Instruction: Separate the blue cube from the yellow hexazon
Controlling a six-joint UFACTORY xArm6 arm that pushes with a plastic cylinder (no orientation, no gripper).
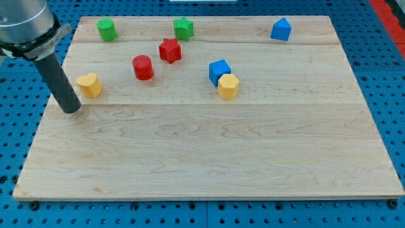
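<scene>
My tip [72, 110] was down on the table [209, 164] at the far left, and there were no jaws on this arm to spread or press together, just the dark rod coming down from the upper left corner. Right beside the tip, just to its right and a touch farther back, sat a yellow heart-like block [89, 84], close to the rod but whether touching it I could not tell. The action's target was way over past the middle: the blue cube [219, 71] sat a little right of centre in the far half, and the yellow hexagon [228, 85] was tucked against its near right corner, the two touching or all but touching. That pair was well apart from my tip, with a little under half the table's width between them. Left of the blue cube stood a red star [169, 50], and nearer and left of that a red cylinder [143, 67], the two reds close together but apart. Along the far edge, a green cylinder [106, 29] held the left, a green star [183, 28] sat near the middle just behind the red star, and a second blue block [281, 29], with a peaked top, stood alone out on the far right. The whole near half of the wooden table carried no blocks, and blue pegboard [386, 76] framed it all around.
</scene>
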